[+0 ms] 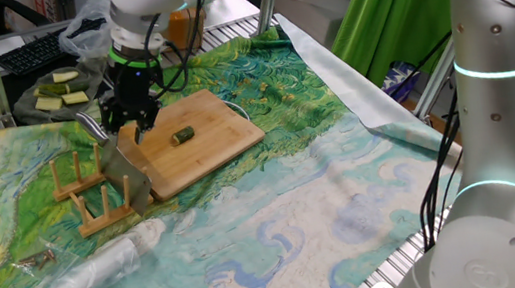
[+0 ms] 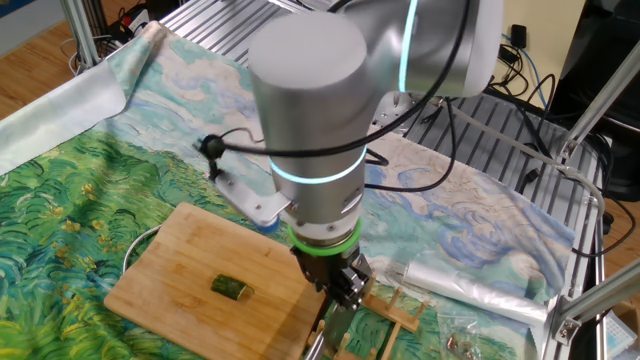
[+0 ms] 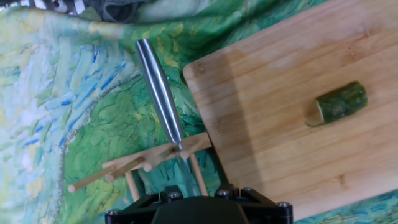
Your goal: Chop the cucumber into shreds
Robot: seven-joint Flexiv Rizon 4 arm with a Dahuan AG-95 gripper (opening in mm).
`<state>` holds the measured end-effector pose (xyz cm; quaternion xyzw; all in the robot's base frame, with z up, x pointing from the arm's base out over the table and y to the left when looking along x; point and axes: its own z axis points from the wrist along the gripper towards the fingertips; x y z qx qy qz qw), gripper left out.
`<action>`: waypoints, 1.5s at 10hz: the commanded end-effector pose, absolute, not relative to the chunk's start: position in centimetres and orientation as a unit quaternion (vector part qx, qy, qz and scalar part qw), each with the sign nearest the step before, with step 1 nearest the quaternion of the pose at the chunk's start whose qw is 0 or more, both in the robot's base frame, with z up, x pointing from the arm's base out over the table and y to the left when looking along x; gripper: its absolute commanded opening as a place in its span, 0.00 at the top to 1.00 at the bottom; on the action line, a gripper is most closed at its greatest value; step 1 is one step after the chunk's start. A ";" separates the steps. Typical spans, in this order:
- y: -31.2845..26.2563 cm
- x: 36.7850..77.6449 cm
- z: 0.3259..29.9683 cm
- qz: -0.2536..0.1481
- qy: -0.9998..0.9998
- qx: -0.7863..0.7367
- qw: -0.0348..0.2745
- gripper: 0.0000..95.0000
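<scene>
In the hand view the black body of the hand (image 3: 199, 210) fills the bottom edge of the frame; its fingertips are out of sight there, but they are partly apart. Just above it stands a wooden rack (image 3: 149, 165) of pegs, and a knife (image 3: 160, 92) rests in it, its steel handle slanting toward the upper left of the frame. Right of the rack lies a wooden cutting board (image 3: 280, 124), and on it, at the right side of the frame, the cucumber (image 3: 341, 102), a short dark green piece with a pale cut end facing left. It lies apart from the knife and from the hand.

In one fixed view the hand (image 1: 131, 106) hangs over the left corner of the cutting board (image 1: 207, 146), just above the knife's broad blade (image 1: 125, 168), which stands in the rack (image 1: 98, 192). The cucumber (image 1: 183, 134) sits near the middle of the board, right of the hand. A painted green and blue cloth (image 1: 297, 209) covers the bench. A roll of clear plastic (image 1: 76, 286) lies at lower left, and pale yellow-green chunks (image 1: 63, 90) sit on a dark grey cloth at upper left.

In the other fixed view the arm's grey body fills the centre; the hand (image 2: 340, 285) reaches down at the board's right edge, the cucumber (image 2: 229, 288) left of it.
</scene>
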<state>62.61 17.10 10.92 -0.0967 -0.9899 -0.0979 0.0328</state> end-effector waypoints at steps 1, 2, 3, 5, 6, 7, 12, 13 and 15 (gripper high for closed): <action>17.1 62.4 11.0 -0.101 -0.990 -0.092 0.036 0.60; 17.1 62.4 11.0 -0.118 -0.988 -0.091 0.040 0.60; 17.1 62.4 11.0 -0.117 -0.988 -0.090 0.038 0.60; 17.5 62.4 10.2 -0.116 -0.988 -0.093 0.034 0.60; 17.8 62.6 9.5 -0.116 -0.988 -0.096 0.034 0.60; 18.1 62.8 9.0 -0.117 -0.988 -0.097 0.034 0.60; 19.2 62.9 6.2 -0.117 -0.988 -0.099 0.030 0.60; 19.3 62.8 5.6 -0.117 -0.988 -0.099 0.027 0.60; 19.5 62.5 4.7 -0.119 -0.988 -0.099 0.021 0.60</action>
